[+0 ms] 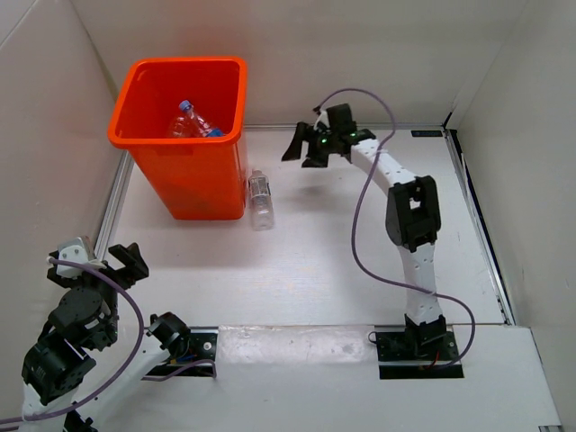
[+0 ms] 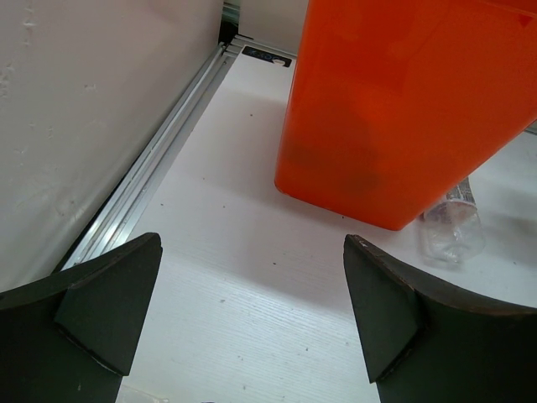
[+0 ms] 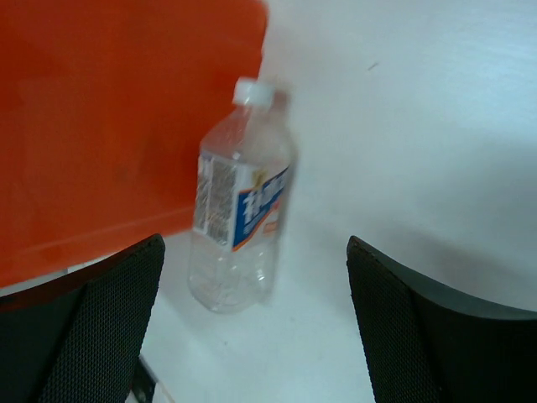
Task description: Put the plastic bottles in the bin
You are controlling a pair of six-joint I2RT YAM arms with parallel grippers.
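Top external view: the orange bin [image 1: 184, 184] stands at the far left of the table [image 1: 315, 270], close to the left wall. Inside it a blue-capped bottle [image 1: 191, 121] lies tilted, clear-bodied, with a patch of blue label showing near the bin's right wall. A white-capped bottle [image 1: 260, 200] is out on the table just beside the bin's right side, by its near right corner. It seems to lie on its side with the cap pointing far, though the angle makes that hard to settle.

My left arm sits folded back at the near left corner. In the left wrist view my left gripper [image 2: 252, 277] has its jaws spread wide with nothing between them but bare table. Ahead of it is the bin's lower wall, with the clear bottle's base peeking out past the bin's right corner.

My right arm reaches to the far side of the table, to the right of the bin. My right gripper [image 3: 253, 248] is also fully spread and holds nothing. In the right wrist view the white-capped bottle lies between the two fingers but well beyond them – untouched, its blue and white label facing the camera, orange wall right next to it
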